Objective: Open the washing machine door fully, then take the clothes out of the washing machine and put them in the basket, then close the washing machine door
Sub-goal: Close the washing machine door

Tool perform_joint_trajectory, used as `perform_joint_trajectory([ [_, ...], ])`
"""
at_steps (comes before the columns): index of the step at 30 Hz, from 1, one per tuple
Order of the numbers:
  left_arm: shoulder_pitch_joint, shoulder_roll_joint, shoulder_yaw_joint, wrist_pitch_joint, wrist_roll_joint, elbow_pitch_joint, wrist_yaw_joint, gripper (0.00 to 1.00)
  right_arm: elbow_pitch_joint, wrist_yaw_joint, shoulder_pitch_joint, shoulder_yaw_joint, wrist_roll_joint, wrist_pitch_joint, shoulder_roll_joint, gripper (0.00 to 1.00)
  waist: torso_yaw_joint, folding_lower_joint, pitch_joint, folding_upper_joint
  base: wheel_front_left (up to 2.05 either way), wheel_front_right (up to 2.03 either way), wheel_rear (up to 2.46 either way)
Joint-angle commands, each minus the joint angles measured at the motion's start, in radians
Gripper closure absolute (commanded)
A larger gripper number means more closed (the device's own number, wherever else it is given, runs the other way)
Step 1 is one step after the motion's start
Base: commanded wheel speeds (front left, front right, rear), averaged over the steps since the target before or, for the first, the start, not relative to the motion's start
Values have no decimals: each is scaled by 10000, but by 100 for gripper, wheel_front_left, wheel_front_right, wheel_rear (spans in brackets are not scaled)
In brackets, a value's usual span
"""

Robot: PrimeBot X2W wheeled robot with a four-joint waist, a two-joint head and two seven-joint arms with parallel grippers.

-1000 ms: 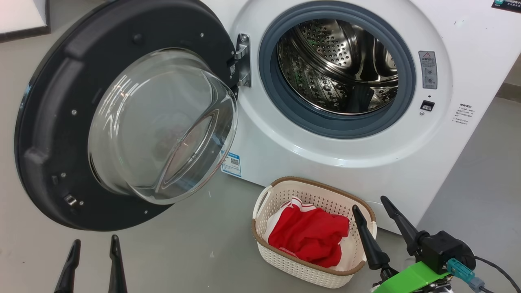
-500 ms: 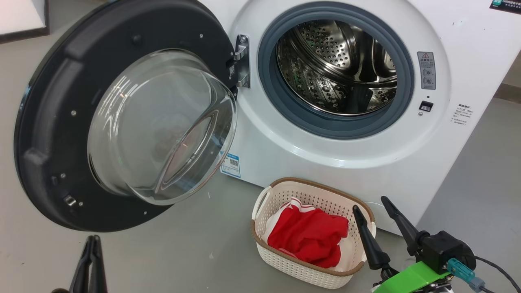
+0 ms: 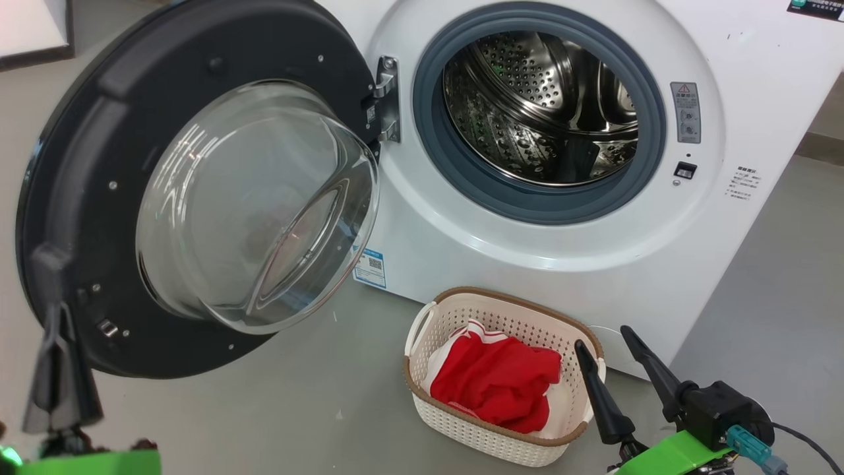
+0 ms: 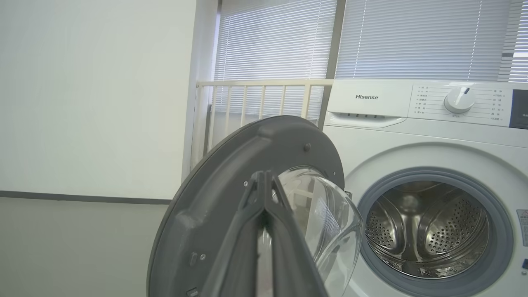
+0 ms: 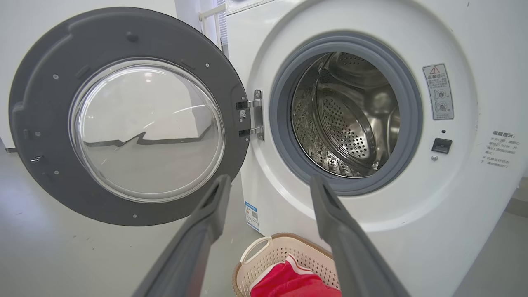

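Note:
The washing machine door (image 3: 86, 165) stands swung wide to the left, its black inner face and glass bowl toward me. The white washing machine (image 3: 461, 244) shows a bare steel drum (image 3: 541, 112). On the floor below it, the cream basket (image 3: 521, 300) holds the red clothes (image 3: 494, 382). My left gripper (image 3: 60, 311) is shut with nothing in it, raised in front of the door's lower left rim. Along its shut fingers (image 4: 264, 194) I see the door (image 4: 231, 165). My right gripper (image 3: 603, 338) is open just right of the basket. It (image 5: 269, 179) points at the drum opening, above the basket (image 5: 264, 251).
Grey floor stretches left of the basket and under the open door. A white railing (image 4: 264, 97) and window blinds stand behind the machine on the left. A pale wall with a dark skirting line (image 4: 82, 198) runs further left. A blue label (image 3: 369, 267) marks the machine's lower front.
My left gripper has shut and risen from the bottom edge, leftward, up in front of the door's lower left rim. The right gripper, basket and door have stayed put; the camera shifted slightly.

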Motion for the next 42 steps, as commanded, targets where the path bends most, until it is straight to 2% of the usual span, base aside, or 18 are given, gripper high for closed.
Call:
perform_joint_trajectory([
  [1,-827,250,578,-89,-156,-37,-196,100,-233,63,-150,145,-89,-55,-33,0,-35,0,4,0,0,0,0],
  [6,-1878,270,1113,-123,-724,597,-562,100,-308,63,-103,143,-158,42,-33,0,-113,0,-22,0,0,0,0],
  [12,-3377,171,2138,-133,-2058,2065,-995,100,-379,63,-46,185,-179,139,-33,0,-278,0,-98,0,0,0,0],
  [15,-4258,423,2689,-75,-2891,3167,-1296,100,-429,63,-21,198,-179,170,-33,0,-411,0,-118,0,0,0,0],
  [19,-5123,674,3110,310,-3719,4272,-1469,100,-487,63,18,179,-199,212,-33,0,-518,0,-102,0,0,0,0],
  [24,-6370,1007,3681,1408,-4982,6058,-1359,100,-632,63,108,161,-318,365,-33,0,-689,0,-49,0,0,0,0],
  [29,-7299,1470,4043,2621,-5793,7847,-969,100,-842,63,144,96,-487,560,-33,0,-850,0,41,0,0,0,0],
  [34,-8040,1843,4040,3728,-6191,9289,-690,100,-1044,63,197,58,-621,752,-33,0,-983,0,115,0,0,0,0],
  [42,-8818,2379,3784,4549,-6272,10604,-844,100,-1287,63,170,62,-734,976,-33,0,-1292,0,312,0,0,0,0],
])
